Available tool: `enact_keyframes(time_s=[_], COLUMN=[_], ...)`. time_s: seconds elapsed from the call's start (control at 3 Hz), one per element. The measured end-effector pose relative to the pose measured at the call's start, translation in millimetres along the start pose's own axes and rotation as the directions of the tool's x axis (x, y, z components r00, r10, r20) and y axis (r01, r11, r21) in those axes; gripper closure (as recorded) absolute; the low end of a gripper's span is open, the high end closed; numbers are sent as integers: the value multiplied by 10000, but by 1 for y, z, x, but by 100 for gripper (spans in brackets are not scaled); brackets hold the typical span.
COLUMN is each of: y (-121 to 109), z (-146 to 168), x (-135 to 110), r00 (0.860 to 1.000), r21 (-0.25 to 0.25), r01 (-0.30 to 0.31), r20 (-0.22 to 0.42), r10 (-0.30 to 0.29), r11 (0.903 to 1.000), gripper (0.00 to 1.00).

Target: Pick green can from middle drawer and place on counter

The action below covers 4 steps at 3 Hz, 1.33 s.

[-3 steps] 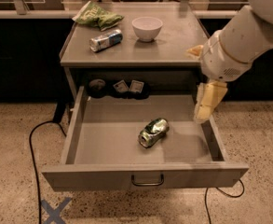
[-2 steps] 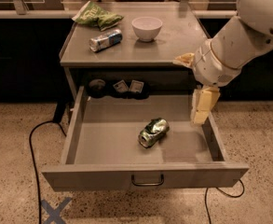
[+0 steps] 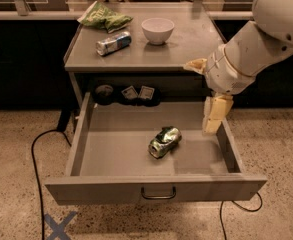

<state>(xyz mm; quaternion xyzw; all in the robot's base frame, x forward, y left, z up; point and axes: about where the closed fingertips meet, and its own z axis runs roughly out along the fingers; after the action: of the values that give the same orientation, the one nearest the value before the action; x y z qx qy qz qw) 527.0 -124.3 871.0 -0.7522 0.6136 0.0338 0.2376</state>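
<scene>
The green can (image 3: 164, 141), shiny green and silver and dented, lies on its side in the middle of the open middle drawer (image 3: 111, 154). The drawer is pulled fully out, with its curved pull handle (image 3: 158, 193) at the front. My gripper (image 3: 201, 96) hangs on the white arm over the drawer's right side, to the right of the can and above it. It is open and empty: one cream finger (image 3: 213, 116) points down into the drawer and the other (image 3: 195, 65) sticks out left at counter height. The grey counter (image 3: 186, 49) is above the drawer.
On the counter stand a white bowl (image 3: 157, 30), a silver-white can with blue marks (image 3: 113, 43) and a green snack bag (image 3: 103, 18). Dark small objects (image 3: 126, 94) sit inside the drawer, at its back. A black cable (image 3: 38, 154) runs over the floor at the left.
The arm and gripper have shifted a little to the left and slightly down over the drawer's right side. The can has not moved.
</scene>
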Motion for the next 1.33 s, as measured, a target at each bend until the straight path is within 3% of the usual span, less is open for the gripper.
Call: enact_keyframes(time_s=[0.67, 1.0, 1.33], y=[-20, -22, -18], z=[64, 101, 145], x=[15, 24, 32], r00=[9953, 9948, 9975], r21=[-506, -853, -1240], r01=[744, 816, 512], r20=[666, 678, 544], r10=[-710, -759, -447], r11=[9959, 9930, 9910], gripper=[0, 0, 0])
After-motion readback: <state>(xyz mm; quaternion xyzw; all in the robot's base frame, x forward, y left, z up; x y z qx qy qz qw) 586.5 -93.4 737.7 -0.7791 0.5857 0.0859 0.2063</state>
